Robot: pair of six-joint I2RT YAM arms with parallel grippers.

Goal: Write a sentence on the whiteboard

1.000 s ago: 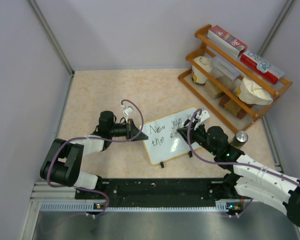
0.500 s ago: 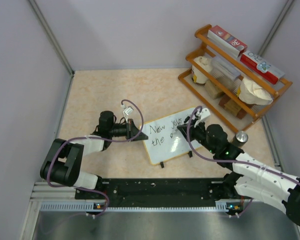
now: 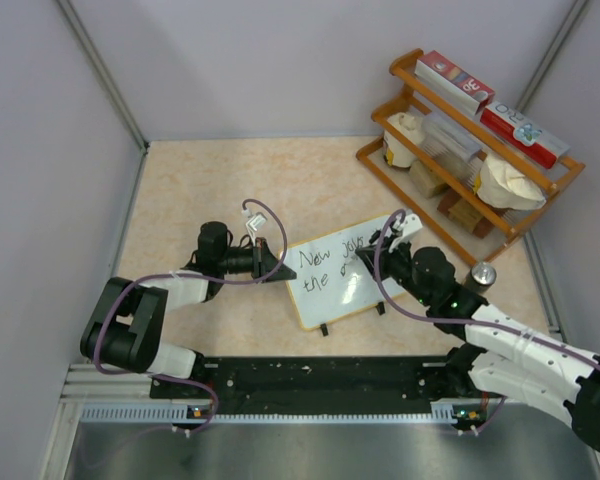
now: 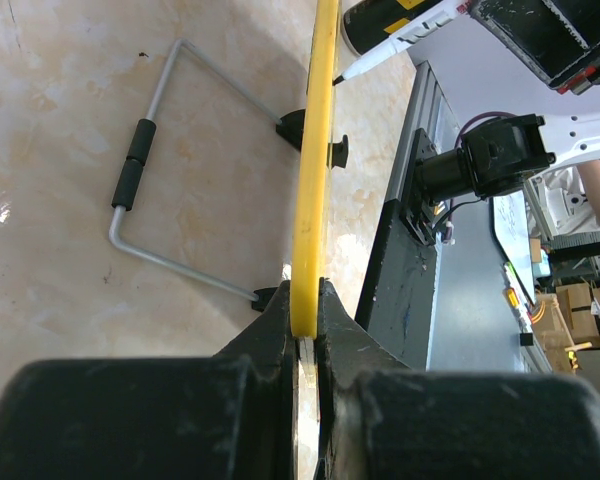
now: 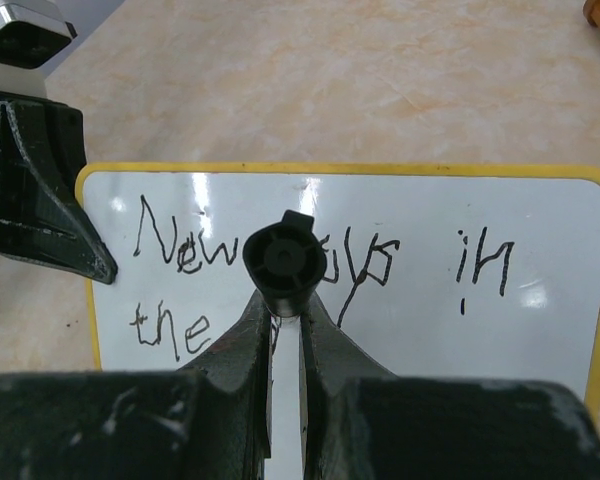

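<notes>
The whiteboard (image 3: 325, 285) stands tilted on the table, its frame yellow in both wrist views (image 5: 360, 169) (image 4: 315, 170). On it is written "New j..ys in" and, below, "the". My left gripper (image 3: 278, 268) (image 4: 305, 318) is shut on the board's left edge; its fingers (image 5: 40, 215) also show in the right wrist view. My right gripper (image 3: 385, 252) (image 5: 285, 300) is shut on a marker (image 5: 285, 262) (image 4: 400, 35) (image 3: 404, 227). The marker points at the board's middle, between the two lines of writing. Its butt end hides part of the second word.
An orange wooden rack (image 3: 470, 215) with boxes and bowls stands at the back right. A metal-capped cylinder (image 3: 482, 272) sits beside my right arm. Behind the board, its wire stand (image 4: 150, 170) rests on the table. Walls close in on the left, back and right.
My right gripper has shifted a little up the board with the marker. The left gripper and the board have not moved.
</notes>
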